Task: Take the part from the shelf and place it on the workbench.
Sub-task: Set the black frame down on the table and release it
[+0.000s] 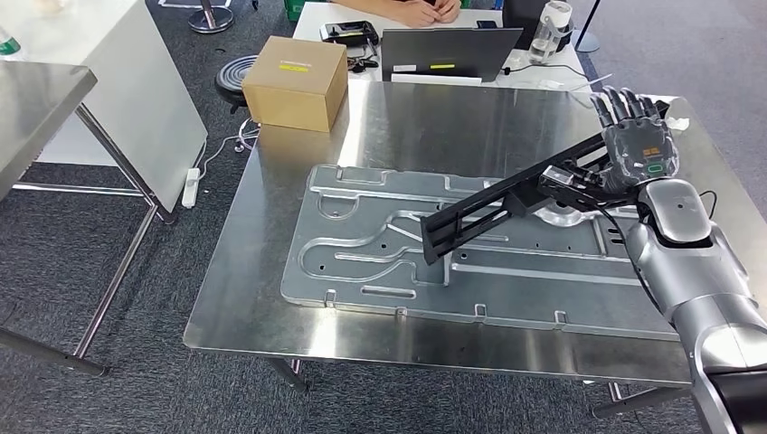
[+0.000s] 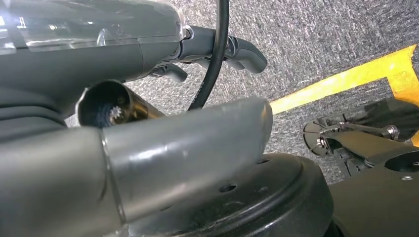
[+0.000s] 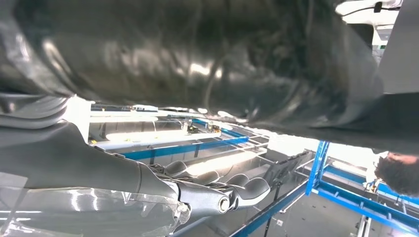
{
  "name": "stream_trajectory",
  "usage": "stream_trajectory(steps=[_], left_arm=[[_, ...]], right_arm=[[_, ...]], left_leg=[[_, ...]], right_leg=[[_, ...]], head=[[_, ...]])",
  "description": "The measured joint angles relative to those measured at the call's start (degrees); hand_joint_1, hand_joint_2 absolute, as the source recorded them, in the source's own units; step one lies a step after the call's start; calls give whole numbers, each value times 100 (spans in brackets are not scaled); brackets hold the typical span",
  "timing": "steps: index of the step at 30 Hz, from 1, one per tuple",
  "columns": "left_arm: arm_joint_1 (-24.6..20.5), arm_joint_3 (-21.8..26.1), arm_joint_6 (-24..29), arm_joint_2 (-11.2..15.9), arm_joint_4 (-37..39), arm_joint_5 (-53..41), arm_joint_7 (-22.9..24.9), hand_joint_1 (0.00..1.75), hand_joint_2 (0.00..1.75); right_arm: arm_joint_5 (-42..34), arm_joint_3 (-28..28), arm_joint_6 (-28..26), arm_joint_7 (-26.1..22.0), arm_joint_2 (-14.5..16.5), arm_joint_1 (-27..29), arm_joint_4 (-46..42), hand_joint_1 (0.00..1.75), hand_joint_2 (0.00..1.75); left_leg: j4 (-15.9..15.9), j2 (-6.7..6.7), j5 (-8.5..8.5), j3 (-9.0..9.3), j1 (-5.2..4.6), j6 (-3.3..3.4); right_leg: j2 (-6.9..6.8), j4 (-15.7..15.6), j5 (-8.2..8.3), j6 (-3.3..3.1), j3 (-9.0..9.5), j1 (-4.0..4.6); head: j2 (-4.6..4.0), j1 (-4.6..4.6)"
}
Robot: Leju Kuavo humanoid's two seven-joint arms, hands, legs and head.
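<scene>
- Over the right side of the workbench point(image 1: 271, 298), you see the right hand point(image 1: 636, 136) with its palm down and fingers stretched forward, gripping the near end of the part point(image 1: 506, 206), a long black bracket.
- The part slants from the hand down and to the left; its free end hangs over the stamped metal panel point(image 1: 380, 262) that lies flat on the workbench. You cannot tell whether that end touches the panel.
- In the right wrist view, the fingers point(image 3: 247, 187) show below the hand's own dark thumb, with blue racking point(image 3: 316, 168) behind.
- In the left wrist view, the left hand point(image 2: 217, 49) hangs over grey carpet crossed by a yellow floor line point(image 2: 341, 79); its fingers look loosely curled with nothing in them.
- At the far left corner of the workbench stands a cardboard box point(image 1: 296, 81).
- Beyond the bench, you see a laptop point(image 1: 449, 52) on a white table, with a person's hands point(image 1: 425, 11) resting behind it.
</scene>
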Motion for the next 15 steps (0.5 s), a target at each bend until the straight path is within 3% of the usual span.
stream_trajectory(steps=[15], left_arm=[[1,-39,-36,37,0,62,45,0,0]], right_arm=[[-147,-68,27,-92,0,96,103,0,0]], left_leg=[[0,0,0,-6,0,0]], right_leg=[[0,0,0,0,-6,-1]], head=[[0,0]])
